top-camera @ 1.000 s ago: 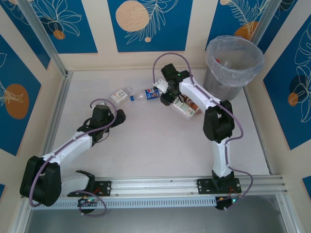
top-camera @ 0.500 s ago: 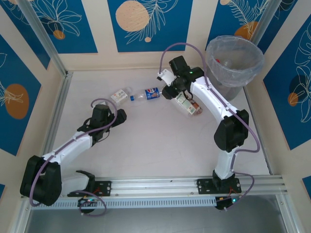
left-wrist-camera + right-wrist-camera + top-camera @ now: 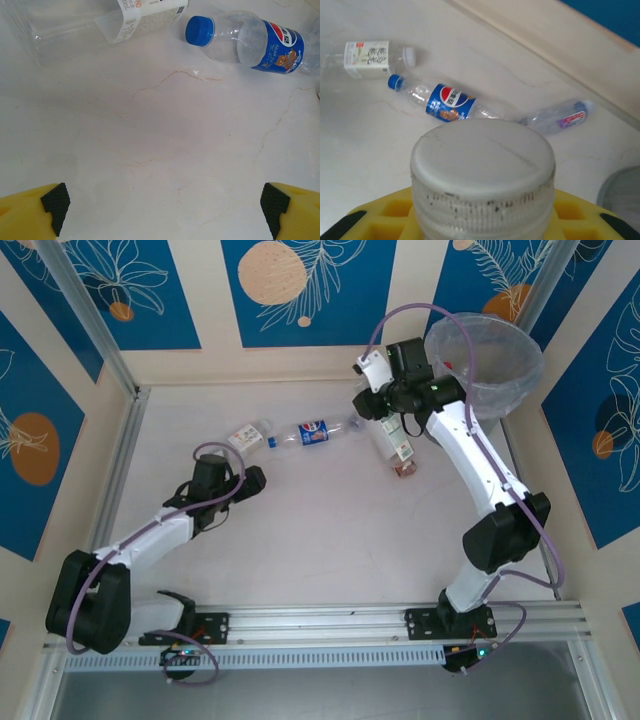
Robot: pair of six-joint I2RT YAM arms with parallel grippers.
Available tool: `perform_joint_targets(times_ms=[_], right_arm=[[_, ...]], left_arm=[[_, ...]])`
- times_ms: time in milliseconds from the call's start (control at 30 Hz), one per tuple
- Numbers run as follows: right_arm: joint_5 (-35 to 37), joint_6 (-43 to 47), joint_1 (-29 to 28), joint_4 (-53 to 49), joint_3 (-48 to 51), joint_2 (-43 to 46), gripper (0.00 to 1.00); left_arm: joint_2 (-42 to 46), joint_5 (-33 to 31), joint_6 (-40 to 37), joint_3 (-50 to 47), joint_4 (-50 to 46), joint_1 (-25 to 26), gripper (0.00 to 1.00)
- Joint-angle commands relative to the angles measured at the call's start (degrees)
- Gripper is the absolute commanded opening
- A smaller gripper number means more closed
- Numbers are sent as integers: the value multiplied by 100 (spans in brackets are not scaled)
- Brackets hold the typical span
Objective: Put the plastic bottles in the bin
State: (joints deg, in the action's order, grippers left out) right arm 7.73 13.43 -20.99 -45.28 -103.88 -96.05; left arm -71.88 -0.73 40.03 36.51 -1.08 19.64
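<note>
While the left gripper (image 3: 252, 478) hangs spread wide and empty near the white-labelled bottle (image 3: 248, 434) and the blue-labelled bottle (image 3: 308, 432) lying on the table (image 3: 300, 540), the right gripper (image 3: 388, 412) clamps a clear bottle (image 3: 400, 448) by its cap (image 3: 482, 165), just short of the bin (image 3: 535, 360). Gripped so high, the bottle could swing, strike the rim and slip free.

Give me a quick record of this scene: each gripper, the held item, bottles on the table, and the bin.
left gripper: open, empty
right gripper: shut on white-capped plastic bottle
on white table: blue-label cola bottle, white-label clear bottle, purple-label clear bottle
round grey bin: clear liner, upright
</note>
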Motion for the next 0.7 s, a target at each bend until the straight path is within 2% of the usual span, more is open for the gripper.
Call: perform_joint_targets(times_ms=[0, 200, 467, 667], right_arm=[[107, -142, 122, 322, 95, 265, 5], [311, -176, 356, 997, 111, 504, 5], [687, -80, 616, 2485, -18, 578, 5], [1175, 270, 925, 2453, -960, 17, 5]], left_arm=[[-85, 203, -5, 211, 174, -74, 99], [-168, 201, 13, 234, 161, -73, 99], [-211, 222, 31, 256, 176, -74, 99], [-136, 198, -25, 247, 77, -73, 99]])
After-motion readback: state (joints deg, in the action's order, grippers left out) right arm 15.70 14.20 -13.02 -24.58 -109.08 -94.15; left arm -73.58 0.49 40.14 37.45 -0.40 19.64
